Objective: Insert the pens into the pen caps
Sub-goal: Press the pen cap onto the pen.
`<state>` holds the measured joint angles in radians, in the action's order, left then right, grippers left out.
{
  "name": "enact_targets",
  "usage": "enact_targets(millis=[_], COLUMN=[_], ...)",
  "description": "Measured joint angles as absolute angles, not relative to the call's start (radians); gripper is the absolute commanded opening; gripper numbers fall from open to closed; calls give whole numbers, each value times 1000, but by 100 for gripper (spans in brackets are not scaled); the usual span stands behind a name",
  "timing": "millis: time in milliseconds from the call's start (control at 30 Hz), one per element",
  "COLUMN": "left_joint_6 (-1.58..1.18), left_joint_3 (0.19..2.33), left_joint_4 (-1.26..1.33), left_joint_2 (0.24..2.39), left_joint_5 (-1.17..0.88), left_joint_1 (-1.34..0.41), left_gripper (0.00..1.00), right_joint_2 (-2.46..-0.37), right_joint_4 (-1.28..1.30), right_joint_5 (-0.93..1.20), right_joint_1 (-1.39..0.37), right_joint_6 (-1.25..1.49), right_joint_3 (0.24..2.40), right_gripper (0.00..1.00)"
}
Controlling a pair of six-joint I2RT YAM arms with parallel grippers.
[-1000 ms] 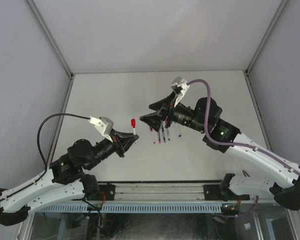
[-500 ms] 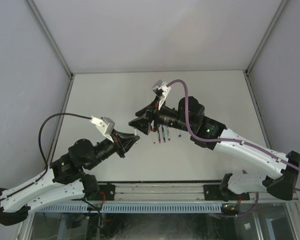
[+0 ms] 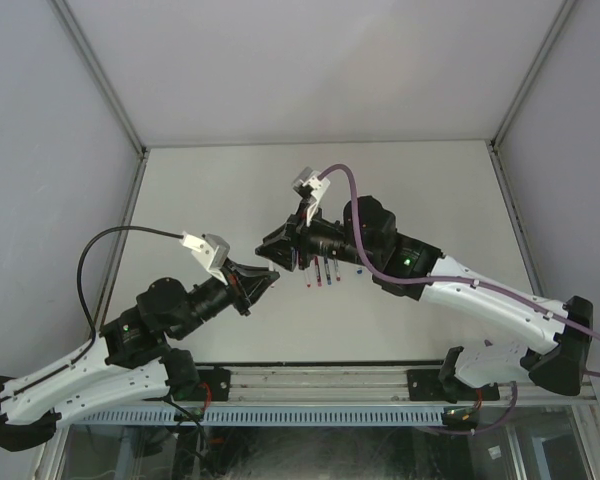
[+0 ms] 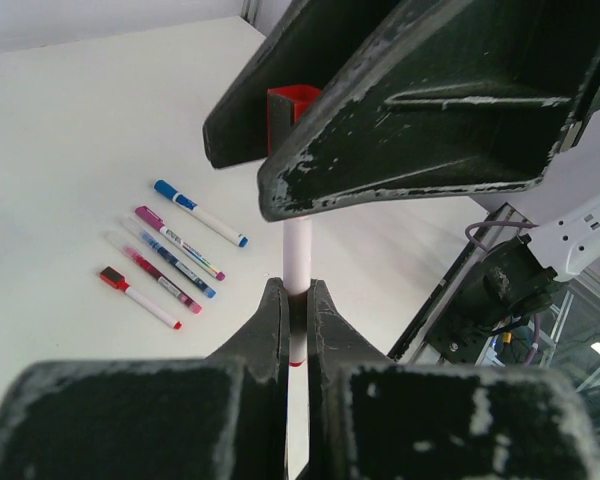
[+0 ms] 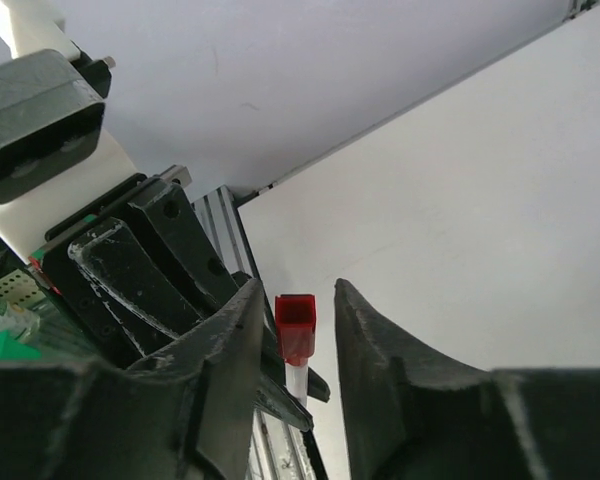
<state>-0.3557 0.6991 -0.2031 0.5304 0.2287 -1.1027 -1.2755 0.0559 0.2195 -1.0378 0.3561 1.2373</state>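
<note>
Left gripper (image 3: 270, 276) and right gripper (image 3: 267, 246) meet tip to tip in the air above the white desk (image 3: 220, 180), roughly over its middle. The left arm (image 3: 130, 335) reaches up from the near left corner. The right arm (image 3: 470, 290) stretches across from the near right.

The left gripper is pressed together on the white barrel of a pen (image 4: 297, 250), pinching it low down so that it stands upright with most of its length above the fingers. The right gripper comes at that pen from the far side. Its two dark fingers (image 5: 380, 350) are partly spread and sit on either side of the pen's top end. The right wrist view shows a sliver of space on both sides, so they are around the top end without touching it.

On the desk, a row of loose pens (image 3: 318, 272) lies side by side, just beside the right arm's wrist in the overhead view. From the left wrist camera they lie parallel and close together. A blue pen (image 4: 198, 213) is at the far end of the row and a red-ended pen (image 4: 145, 302) at the near end, with magenta and blue-tipped ones between.

Smallest is the red cap (image 5: 296, 325). It sits on the upper end of the held pen, between the right gripper's fingers and well above the desk.
</note>
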Motion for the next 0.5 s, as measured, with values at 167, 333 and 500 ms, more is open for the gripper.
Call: enact_targets(millis=[167,333,500], left_joint_6=[-356,-356,-356], left_joint_3=[699,699,699], left_joint_4=[-205,-212,-236], left_joint_2=[530,527,512], left_joint_5=[230,233,234], left_joint_1=[-1103,-1103,-1103], left_gripper=[0,0,0], right_joint_2=[-1284,-1289,-1297], right_joint_4=[72,73,75], right_joint_5=[216,202,163], right_joint_1=[-1045,-1052,-1076], right_joint_6=[350,342,335], right_joint_3=[1237,1238,1240], right_gripper=[4,0,0])
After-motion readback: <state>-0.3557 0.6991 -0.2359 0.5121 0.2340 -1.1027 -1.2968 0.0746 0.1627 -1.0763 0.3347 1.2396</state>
